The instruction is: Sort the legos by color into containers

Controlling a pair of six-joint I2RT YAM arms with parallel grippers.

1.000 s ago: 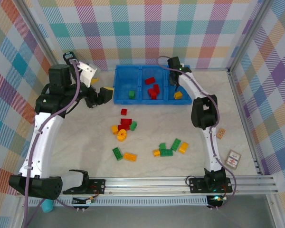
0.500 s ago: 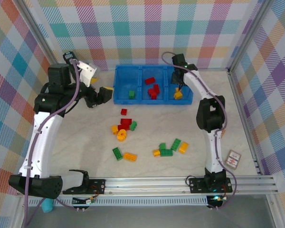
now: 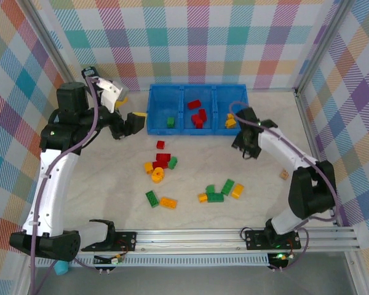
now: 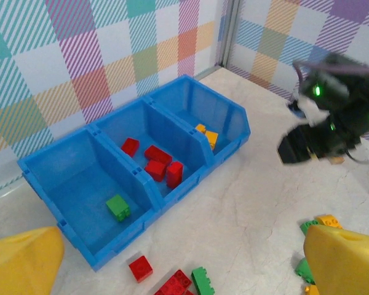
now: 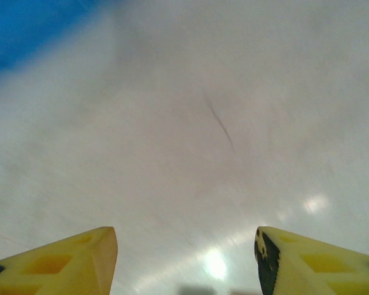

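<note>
The bench (image 3: 111, 160) is pale and marble-veined with a smooth, slightly glossy top. Along its far edge stand the containers (image 3: 190, 131), three rectangular compartments of one low, glossy blue plastic tray. The left gripper (image 3: 130, 106) hangs off the tray's left end, its blunt yellow wedge fingers spread wide around nothing. The right gripper (image 3: 242, 146) hovers over bare bench just in front of the tray's right compartment, its jaws parted and empty. The legos are small, hard, studded bricks. One green (image 3: 170, 121) lies in the left compartment, several red (image 3: 198, 115) in the middle one, and yellow-orange ones (image 3: 230, 121) in the right, just beyond the right gripper. The loose ones (image 3: 162, 161) are scattered mid-bench, nearer the near edge than either gripper.
</note>
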